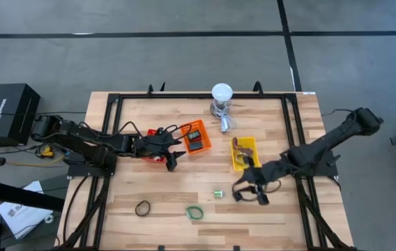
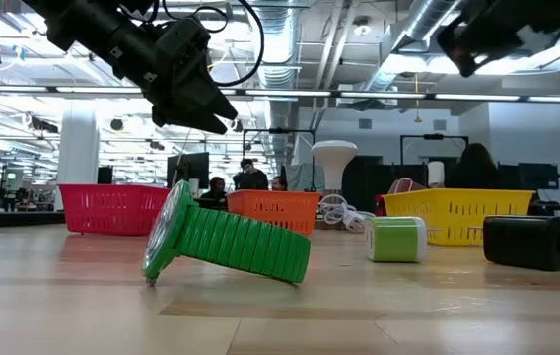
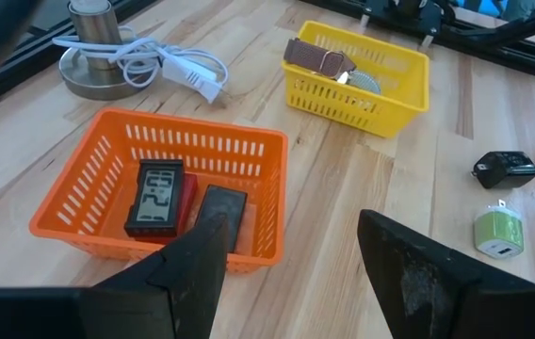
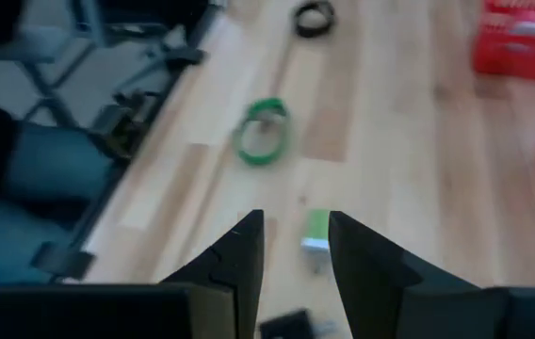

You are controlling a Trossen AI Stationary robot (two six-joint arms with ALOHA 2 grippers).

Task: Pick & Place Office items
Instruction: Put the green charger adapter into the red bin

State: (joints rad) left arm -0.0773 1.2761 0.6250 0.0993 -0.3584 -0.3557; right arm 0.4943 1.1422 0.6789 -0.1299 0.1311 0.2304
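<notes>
Green watch [image 1: 195, 213] on table [image 1: 268, 216], right tool [image 1: 248, 193] apparently empty above charger [image 1: 219, 194]

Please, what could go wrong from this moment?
The right gripper is open above two small items lying close together, a green charger and a black block; it may knock one while taking the other. The green watch rests tilted and might roll if bumped.
</notes>
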